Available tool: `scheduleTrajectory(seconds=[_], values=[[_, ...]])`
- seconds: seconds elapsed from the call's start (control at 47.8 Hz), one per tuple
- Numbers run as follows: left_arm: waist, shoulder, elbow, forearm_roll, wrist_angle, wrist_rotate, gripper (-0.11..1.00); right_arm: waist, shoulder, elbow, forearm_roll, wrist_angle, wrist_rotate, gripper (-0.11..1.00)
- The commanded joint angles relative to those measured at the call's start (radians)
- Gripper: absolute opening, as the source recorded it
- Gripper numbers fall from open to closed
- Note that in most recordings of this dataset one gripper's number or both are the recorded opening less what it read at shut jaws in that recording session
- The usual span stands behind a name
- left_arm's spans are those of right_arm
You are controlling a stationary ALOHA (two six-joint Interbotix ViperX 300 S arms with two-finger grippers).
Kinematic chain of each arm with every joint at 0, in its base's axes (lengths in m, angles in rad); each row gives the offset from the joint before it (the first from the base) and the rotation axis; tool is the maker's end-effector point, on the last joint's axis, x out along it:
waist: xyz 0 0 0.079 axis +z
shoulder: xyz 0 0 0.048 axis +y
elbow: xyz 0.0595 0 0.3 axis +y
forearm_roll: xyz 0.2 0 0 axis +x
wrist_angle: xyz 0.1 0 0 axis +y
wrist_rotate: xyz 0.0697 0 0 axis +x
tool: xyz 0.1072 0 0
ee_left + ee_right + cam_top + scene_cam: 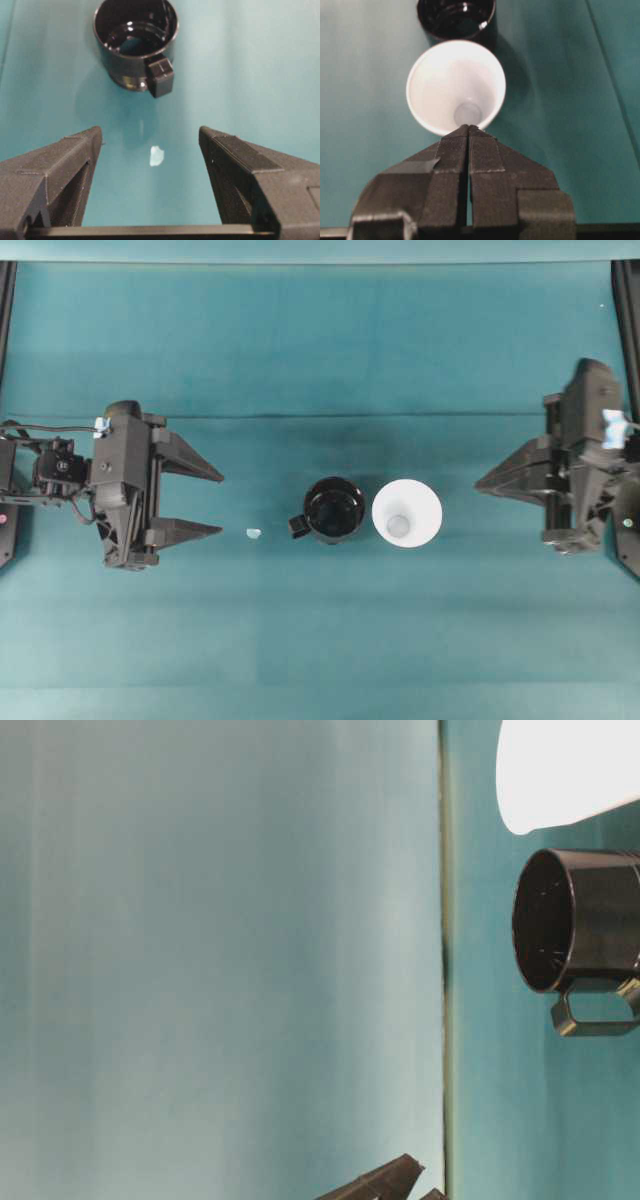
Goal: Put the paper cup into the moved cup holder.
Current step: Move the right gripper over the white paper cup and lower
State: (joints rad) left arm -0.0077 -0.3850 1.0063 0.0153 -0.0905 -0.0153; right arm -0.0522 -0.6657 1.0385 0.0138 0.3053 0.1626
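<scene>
White tapered paper cup (407, 513) stands upright on teal counter (300, 350), beside glossy black cylindrical cup holder (333, 509); left end effector (218, 503) wide, empty; right end effector (480, 483) pinched together, empty.

paper cup (565, 770) cropped at table-level edge, cup holder (456, 17) cropped in right-wrist view

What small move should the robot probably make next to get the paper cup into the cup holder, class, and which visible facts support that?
Probably open the right claw. Its jaws look pressed together, pointing at the upright paper cup, so it cannot grip the cup as it stands. The cup stands empty beside the black cup holder, not in it, and the left claw waits wide open on the holder's handle side, holding nothing.
</scene>
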Motion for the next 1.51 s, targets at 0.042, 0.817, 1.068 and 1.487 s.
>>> scheduleTrajectory(seconds=[0.042,0.817,1.068,1.487], values=[[-0.003,-0.006,-0.011,0.0,-0.005,-0.002,0.78,-0.014,0.058,-0.084,0.003,0.02,0.046,0.12],[-0.003,-0.006,-0.011,0.002,0.003,-0.005,0.78,-0.072,0.543,-0.44,0.0,0.391,0.089,0.91],[-0.003,-0.005,-0.009,0.0,0.003,-0.005,0.78,-0.072,0.607,-0.44,0.002,0.371,0.087,0.91],[-0.003,0.011,-0.015,0.002,0.002,-0.005,0.78,-0.075,0.629,-0.437,0.002,0.362,0.087,0.91]])
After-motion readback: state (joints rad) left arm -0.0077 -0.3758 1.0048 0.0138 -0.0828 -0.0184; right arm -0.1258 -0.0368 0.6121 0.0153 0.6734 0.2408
